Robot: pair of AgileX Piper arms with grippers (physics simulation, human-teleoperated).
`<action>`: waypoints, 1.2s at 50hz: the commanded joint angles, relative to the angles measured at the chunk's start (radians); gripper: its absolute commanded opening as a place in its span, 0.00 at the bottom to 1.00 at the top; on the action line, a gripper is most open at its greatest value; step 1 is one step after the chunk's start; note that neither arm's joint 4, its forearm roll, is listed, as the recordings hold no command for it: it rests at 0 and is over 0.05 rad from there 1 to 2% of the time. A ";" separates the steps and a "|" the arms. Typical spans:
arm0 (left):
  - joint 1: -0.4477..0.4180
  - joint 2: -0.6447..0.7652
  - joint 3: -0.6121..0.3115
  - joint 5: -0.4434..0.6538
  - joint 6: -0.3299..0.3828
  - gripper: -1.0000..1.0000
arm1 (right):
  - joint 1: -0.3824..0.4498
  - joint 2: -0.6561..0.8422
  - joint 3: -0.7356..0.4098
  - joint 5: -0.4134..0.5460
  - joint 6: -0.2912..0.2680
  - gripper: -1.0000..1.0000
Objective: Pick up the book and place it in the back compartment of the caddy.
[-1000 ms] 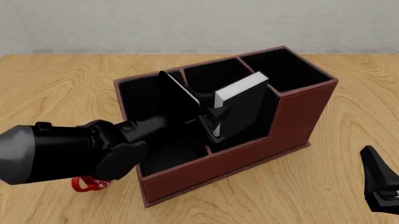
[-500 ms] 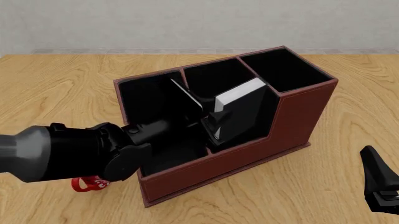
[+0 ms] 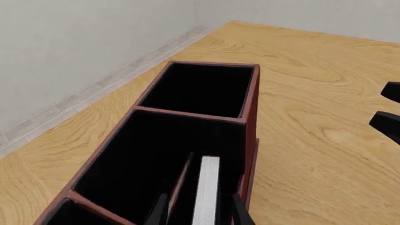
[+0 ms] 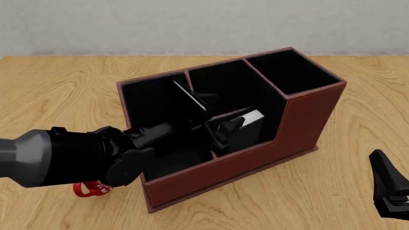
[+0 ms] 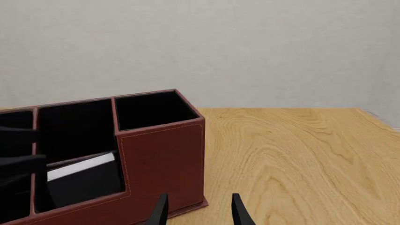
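Note:
The reddish-brown caddy (image 4: pixel 255 158) stands mid-table, its tall end compartment at the right. The black book (image 4: pixel 248 120) lies tilted low in the back compartment (image 4: pixel 267 130), behind the low stepped wall. My left gripper (image 4: pixel 225 125) reaches into the caddy, jaws open on either side of the book with gaps. In the left wrist view the book's white page edge (image 3: pixel 206 190) runs between the fingers (image 3: pixel 159 212). The right wrist view shows the book (image 5: pixel 84 180) in the caddy (image 5: pixel 162 154). My right gripper (image 4: pixel 390 191) is open and empty at the table's right front.
A red-and-white mug (image 4: pixel 89 188) peeks out under my left forearm at the caddy's left front corner. The right gripper's fingertips (image 3: pixel 390 117) show at the edge of the left wrist view. A grey wall (image 4: pixel 191 24) bounds the table's far side.
The book has dropped from the left gripper's hold, sliding down into the slot behind the low wall. The left arm has barely moved in the last half second. The right arm is still.

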 commanded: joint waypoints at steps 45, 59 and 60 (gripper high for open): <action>0.015 -0.082 0.154 -0.087 -0.028 1.00 | 0.000 0.000 0.000 0.000 0.000 1.00; 0.032 -0.113 0.221 -0.134 -0.040 1.00 | 0.000 0.000 0.000 0.000 0.000 1.00; 0.039 -0.119 0.242 -0.160 -0.029 1.00 | 0.000 0.000 0.000 0.000 0.000 1.00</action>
